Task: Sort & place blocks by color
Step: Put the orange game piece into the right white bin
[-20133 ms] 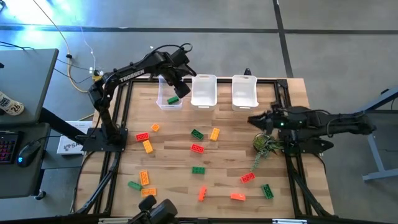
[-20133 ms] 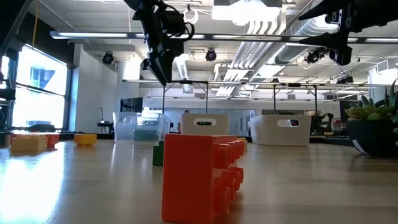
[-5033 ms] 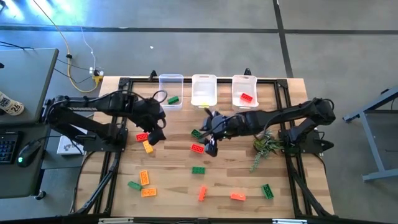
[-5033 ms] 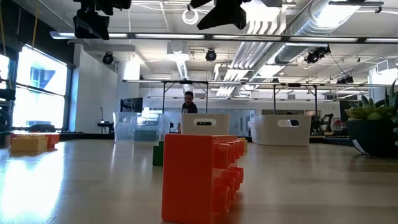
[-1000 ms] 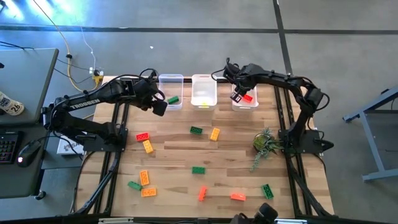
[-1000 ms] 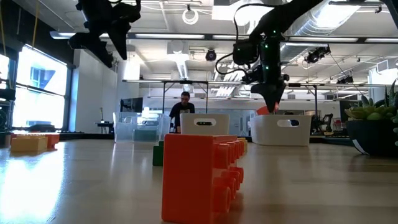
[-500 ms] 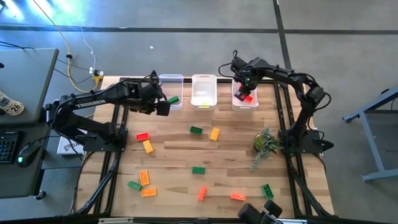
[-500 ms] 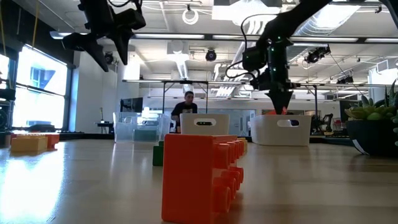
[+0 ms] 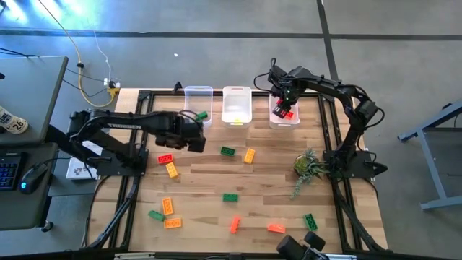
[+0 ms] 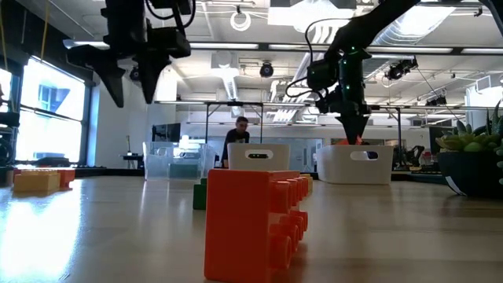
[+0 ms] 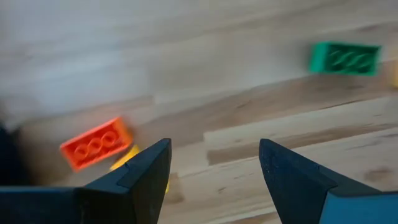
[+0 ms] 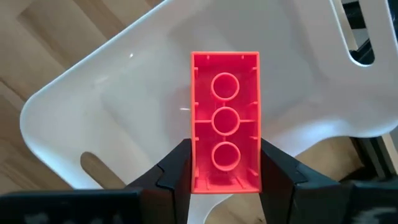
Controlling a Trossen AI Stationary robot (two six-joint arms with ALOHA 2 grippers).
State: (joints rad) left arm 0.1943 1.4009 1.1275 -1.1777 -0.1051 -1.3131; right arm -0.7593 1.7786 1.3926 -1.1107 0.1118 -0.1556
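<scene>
My right gripper (image 9: 284,102) hangs over the right white bin (image 9: 284,120), shut on a red block (image 12: 225,121). My left gripper (image 9: 193,139) is open above the table, fingers pointing down, with a red block (image 11: 96,144) and a yellow block (image 9: 172,170) lying flat below and to its left. A green block (image 11: 345,58) lies flat farther right. The left bin (image 9: 198,92) holds a green block (image 9: 201,115). More green, yellow and red blocks lie flat across the near half of the table, such as a green one (image 9: 230,196). My right gripper pinches the red block between its two fingers (image 12: 177,171), which sit on its long sides (image 12: 194,168) near one end. The fingers come from above, pointing down. The block is held roughly level between them, its hollow underside toward the wrist camera, lifted clear above the bin's opening.
The middle white bin (image 9: 236,97) stands between the other two at the far edge. A small green plant (image 9: 308,167) stands right of centre. A large red block (image 10: 253,224) sits close to the low camera. A person (image 10: 240,134) stands in the room beyond the table.
My left gripper has moved from beside the left bin toward the table's near edge and a little left, ending above the red and yellow blocks. My right gripper has moved from near the plant to over the right bin, and come down.
</scene>
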